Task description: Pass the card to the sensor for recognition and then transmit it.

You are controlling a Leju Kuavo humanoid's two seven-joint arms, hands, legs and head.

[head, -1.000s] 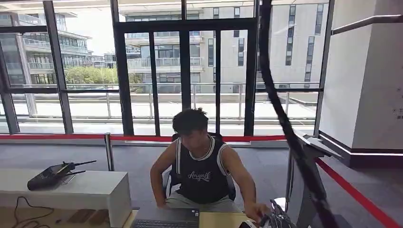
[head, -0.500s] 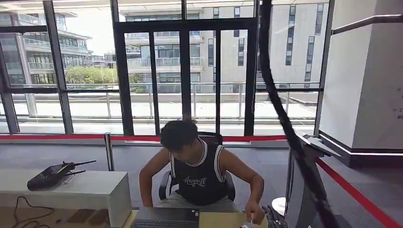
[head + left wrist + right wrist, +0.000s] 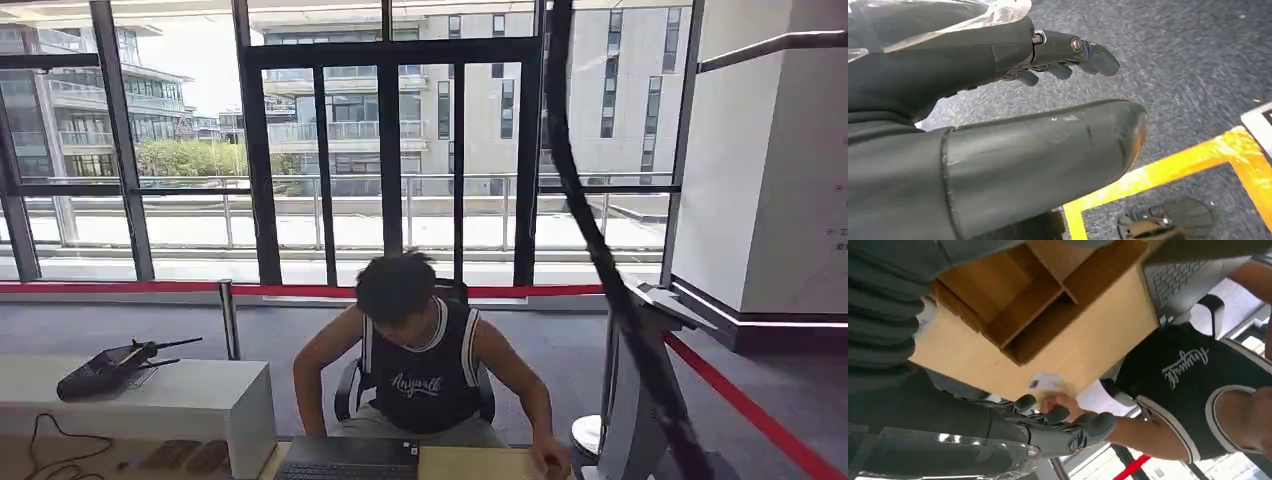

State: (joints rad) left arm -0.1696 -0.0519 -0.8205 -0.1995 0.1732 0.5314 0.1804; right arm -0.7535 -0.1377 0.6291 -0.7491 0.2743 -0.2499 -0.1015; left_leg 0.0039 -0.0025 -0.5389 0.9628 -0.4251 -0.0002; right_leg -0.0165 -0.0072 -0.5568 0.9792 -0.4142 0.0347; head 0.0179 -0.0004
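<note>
My right hand (image 3: 1048, 427) hovers empty, fingers spread, just beside the card (image 3: 1044, 381) lying on the desk (image 3: 1088, 345) by the person's hand (image 3: 1060, 402).

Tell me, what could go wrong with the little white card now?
1. The robot's right hand is open and sits very close to the person's hand. If both reach at once, it might bump those fingers.
2. The small white card seems to be near the edge of the light wooden table, by the person's fingertips. A clumsy nudge could push it off the edge.
</note>
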